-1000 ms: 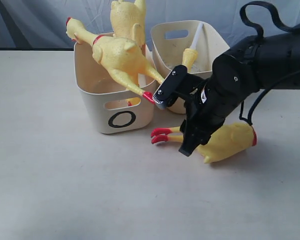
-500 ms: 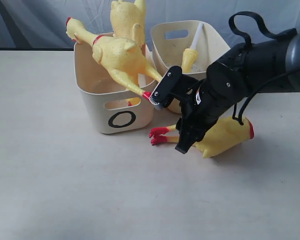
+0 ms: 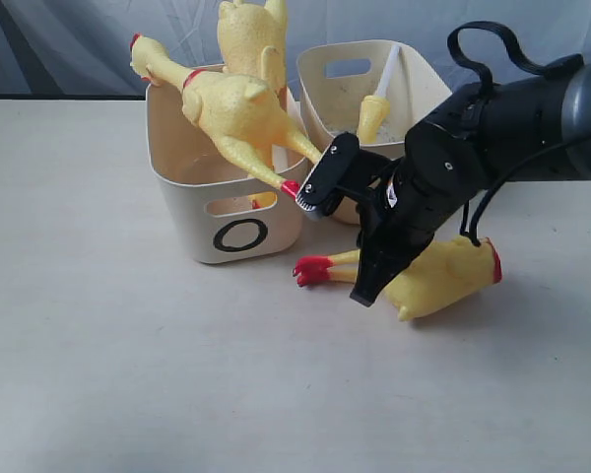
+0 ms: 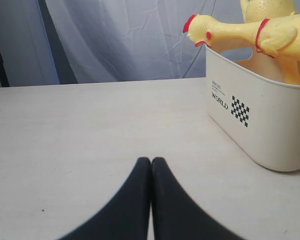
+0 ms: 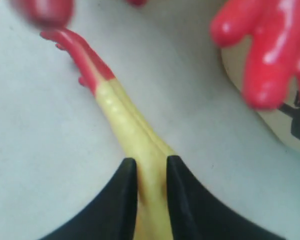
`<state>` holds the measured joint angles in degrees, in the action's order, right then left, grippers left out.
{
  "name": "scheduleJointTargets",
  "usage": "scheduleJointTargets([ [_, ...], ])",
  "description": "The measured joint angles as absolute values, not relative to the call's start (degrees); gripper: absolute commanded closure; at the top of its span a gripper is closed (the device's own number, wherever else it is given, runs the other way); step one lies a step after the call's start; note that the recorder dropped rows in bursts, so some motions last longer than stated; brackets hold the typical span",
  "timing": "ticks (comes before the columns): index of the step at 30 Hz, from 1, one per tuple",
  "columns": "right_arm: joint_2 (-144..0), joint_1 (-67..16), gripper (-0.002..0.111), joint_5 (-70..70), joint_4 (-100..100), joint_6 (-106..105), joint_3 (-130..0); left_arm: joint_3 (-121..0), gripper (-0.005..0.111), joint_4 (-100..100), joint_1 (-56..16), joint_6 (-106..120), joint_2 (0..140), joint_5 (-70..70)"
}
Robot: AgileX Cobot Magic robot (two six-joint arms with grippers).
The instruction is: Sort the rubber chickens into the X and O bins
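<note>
A yellow rubber chicken [image 3: 443, 278] lies on the table in front of the bins, red feet [image 3: 313, 268] toward the O bin [image 3: 238, 235]. My right gripper [image 3: 364, 286] is shut on its legs [image 5: 140, 150], fingers pressing either side. Two larger chickens [image 3: 238, 108] stick out of the O bin, one hanging over the rim [image 4: 240, 35]. The second cream bin [image 3: 345, 74] behind holds the small chicken with a white tube [image 3: 374, 108]; its mark is hidden. My left gripper [image 4: 151, 162] is shut and empty, well up over bare table, out of the exterior view.
A pale curtain [image 4: 120, 40] hangs behind the table. The O bin's side [image 4: 250, 120] carries a checkered "WORLD" label. A red foot [image 5: 270, 55] of a bin chicken hangs close over my right gripper.
My right gripper has closed in on the lying chicken's legs; the two red feet are now pressed together. The chicken shifted slightly. The bin chickens stayed put.
</note>
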<state>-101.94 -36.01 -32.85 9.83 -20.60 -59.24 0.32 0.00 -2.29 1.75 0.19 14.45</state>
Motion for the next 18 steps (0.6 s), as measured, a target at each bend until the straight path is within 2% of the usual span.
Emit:
scheduleJointTargets([
  [8,-93.38,-36.01,0.096,-40.56,6.12,-20.49,-58.53,0.32,0.107,0.00,-2.29,1.75,0.19,14.45],
  [18,-75.75,-36.01,0.096,-42.92,6.16,-19.60,-58.40,0.32,0.107,0.00,-2.29,1.75,0.19,14.45],
])
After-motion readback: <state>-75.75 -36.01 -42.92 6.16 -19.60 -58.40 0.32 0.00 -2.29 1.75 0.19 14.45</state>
